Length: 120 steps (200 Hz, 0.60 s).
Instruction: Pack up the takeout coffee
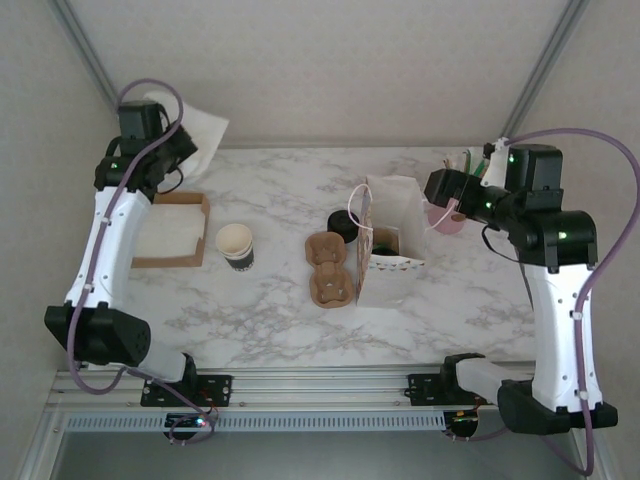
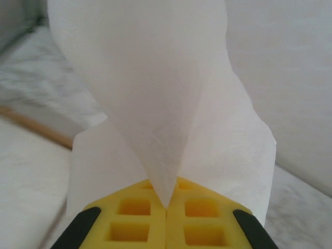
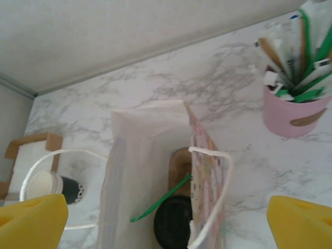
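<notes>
Right wrist view showed the right end effector (image 3: 166,215) spread wide and holding nothing, its yellow fingers (image 3: 33,220) at the lower corners. Directly below and between them stood the open paper bag (image 3: 145,171), white inside and patterned outside. The takeout coffee (image 3: 174,227), a small cup under a round black plastic lid, sat inside that bag, with a thin green stick (image 3: 158,203) leaning beside it. A pink cup of stirrers and packets (image 3: 293,111) stood ahead and to this end effector's right.

In the left wrist view the left end effector (image 2: 166,210) was closed tight, its yellow pads pinching a thin white paper napkin (image 2: 155,104) that rose ahead of the fingertips. In the top external view a brown cardboard tray of napkins (image 1: 165,263) lay on the marble-patterned table (image 1: 270,320) just below that end effector, on its near side.
</notes>
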Each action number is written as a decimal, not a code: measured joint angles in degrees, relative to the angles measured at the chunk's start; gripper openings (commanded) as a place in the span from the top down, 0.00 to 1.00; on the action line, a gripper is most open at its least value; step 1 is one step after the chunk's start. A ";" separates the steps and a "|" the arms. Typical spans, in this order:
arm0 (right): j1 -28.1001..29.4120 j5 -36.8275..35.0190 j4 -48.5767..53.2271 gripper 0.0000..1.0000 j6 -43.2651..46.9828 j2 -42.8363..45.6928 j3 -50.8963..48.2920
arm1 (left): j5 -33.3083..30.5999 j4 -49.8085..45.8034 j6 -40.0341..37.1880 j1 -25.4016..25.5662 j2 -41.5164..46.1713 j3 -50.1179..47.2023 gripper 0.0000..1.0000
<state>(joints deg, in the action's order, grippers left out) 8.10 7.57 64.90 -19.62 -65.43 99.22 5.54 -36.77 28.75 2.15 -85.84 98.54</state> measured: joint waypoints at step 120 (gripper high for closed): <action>0.00 -12.35 -0.42 0.01 -3.72 4.42 -2.64 | 10.43 7.91 11.52 25.42 -3.78 18.67 1.00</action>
<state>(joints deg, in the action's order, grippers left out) 8.10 -4.78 64.49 -23.33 -61.01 96.57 15.97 -28.86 40.27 27.57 -89.62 117.21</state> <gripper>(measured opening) 0.988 0.063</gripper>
